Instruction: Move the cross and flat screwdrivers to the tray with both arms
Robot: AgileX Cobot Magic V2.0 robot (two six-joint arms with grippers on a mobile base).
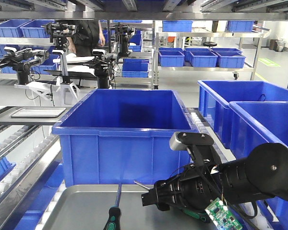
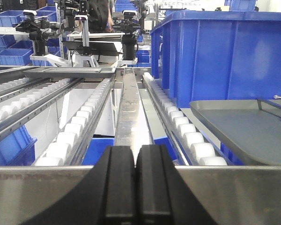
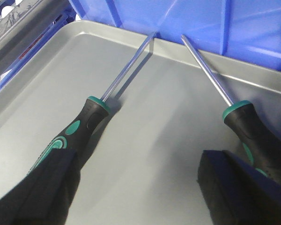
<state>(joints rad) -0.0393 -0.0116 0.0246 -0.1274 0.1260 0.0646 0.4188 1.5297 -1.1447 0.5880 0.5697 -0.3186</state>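
Two screwdrivers with black-and-green handles lie in the grey tray (image 3: 168, 117), their steel shafts pointing at its far rim. One screwdriver (image 3: 86, 123) lies at the left and the other screwdriver (image 3: 248, 124) at the right. My right gripper (image 3: 140, 187) hangs open just above the tray, with bare tray between its fingers and a handle beside each finger. The front view shows the right gripper (image 1: 151, 198) low over the tray (image 1: 81, 206), next to the right screwdriver. My left gripper (image 2: 136, 157) is shut on nothing, left of the tray (image 2: 243, 129), over a roller lane.
A deep blue bin (image 1: 120, 129) stands right behind the tray. More blue bins (image 1: 249, 110) sit at the right. Roller lanes (image 2: 75, 129) and a steel rail run off to the left. A white robot (image 1: 62, 67) and a flat tray (image 1: 38, 112) are far back.
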